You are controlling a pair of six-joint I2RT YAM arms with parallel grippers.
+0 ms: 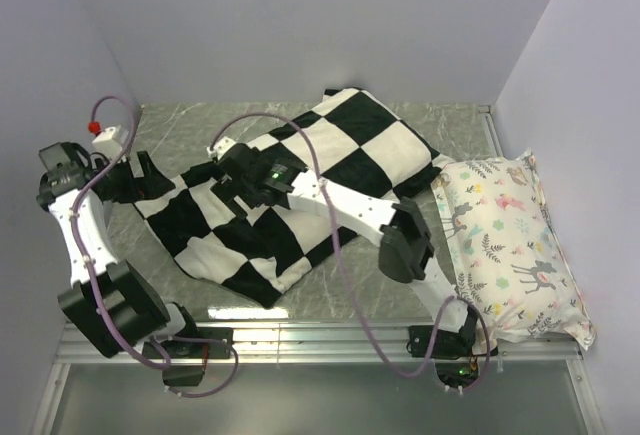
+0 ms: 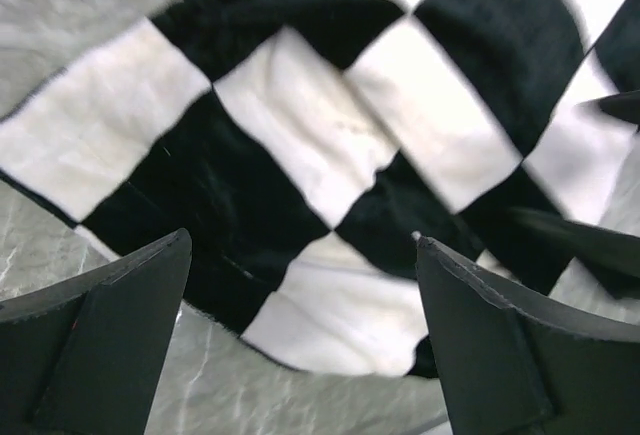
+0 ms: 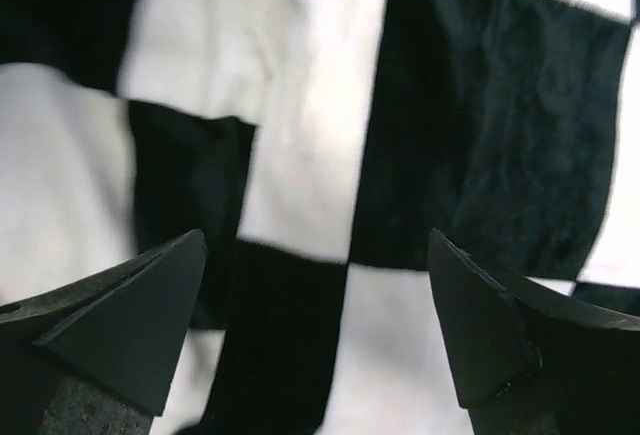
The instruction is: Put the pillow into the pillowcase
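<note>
Deer-print pillow (image 1: 505,245) at marble table (image 1: 180,125) right edge.

The pincer (image 3: 315,245) stands spread wide, its two dark fingers (image 3: 120,330) at the lower corners with nothing between them. The black-and-white checkerboard pillowcase (image 3: 490,135) fills everything ahead of and beneath the pincer. Ahead of the gap between the fingers, the squares bend out of line along a soft lengthwise fold. The cloth looks slightly blurred.

Bright even light, wrist views blurred
</note>
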